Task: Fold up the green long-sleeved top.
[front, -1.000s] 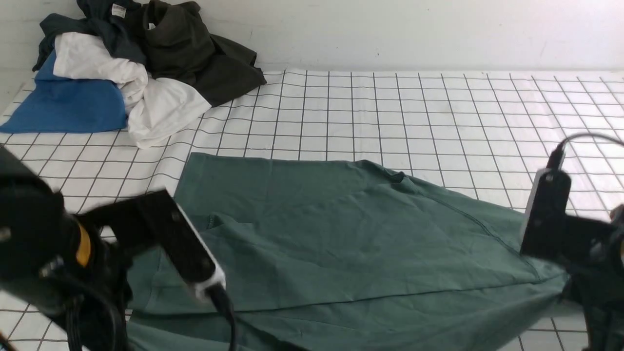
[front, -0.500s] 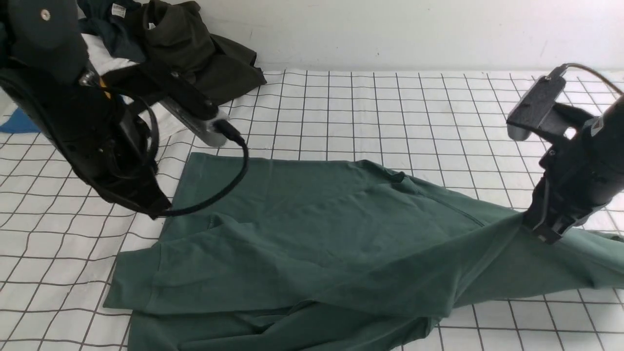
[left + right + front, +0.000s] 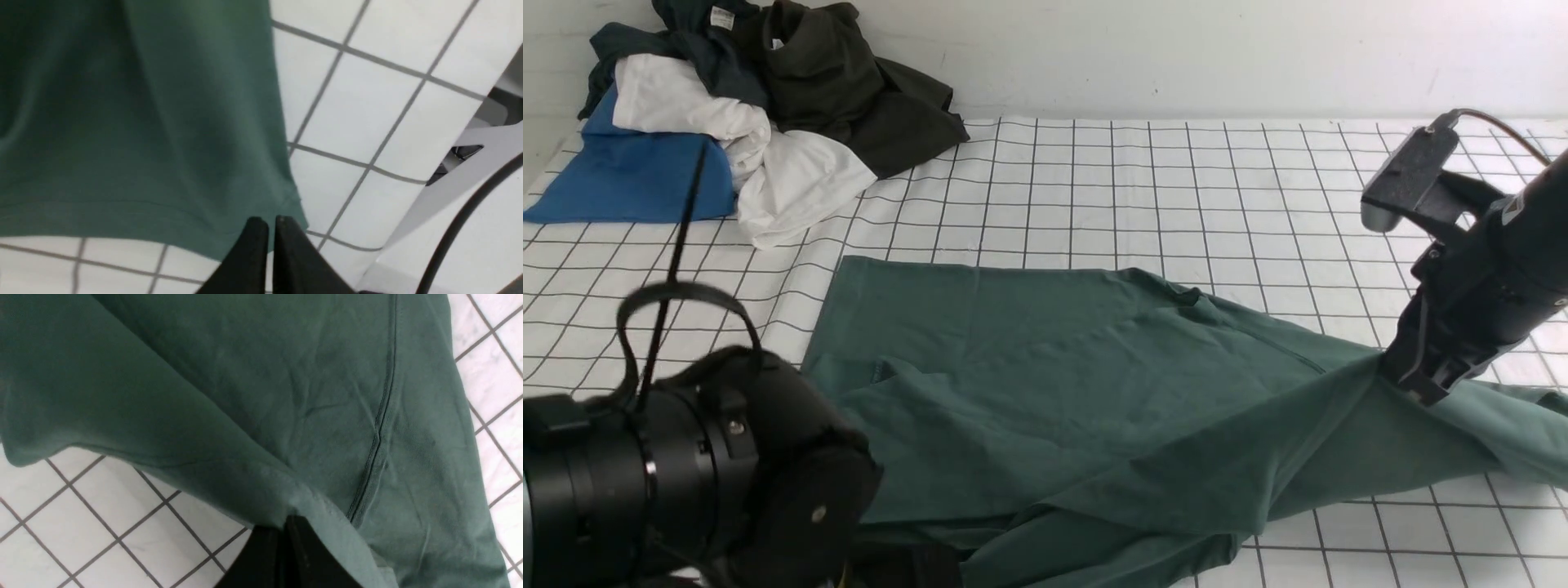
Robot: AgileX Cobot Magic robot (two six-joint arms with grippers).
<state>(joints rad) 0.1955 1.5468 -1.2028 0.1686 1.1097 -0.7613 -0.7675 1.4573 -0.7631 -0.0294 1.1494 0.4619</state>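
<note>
Low by top [image 3: 143, 122] again: left pincer [image 3: 266, 229]

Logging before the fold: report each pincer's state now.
Left pincer: closed at a corner of the green top; grip cannot be told.
Right pincer: closed on the green top.

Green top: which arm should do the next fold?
Right, probably. The right gripper pinches the green top, lifting that side. The left gripper is shut at a corner, apparently holding nothing.

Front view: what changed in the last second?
The right gripper, shut on the green long-sleeved top, rose, tenting the top's right side. The left arm swung up, then came back low; the left gripper is shut by a hem corner. The clothes pile stayed.
</note>
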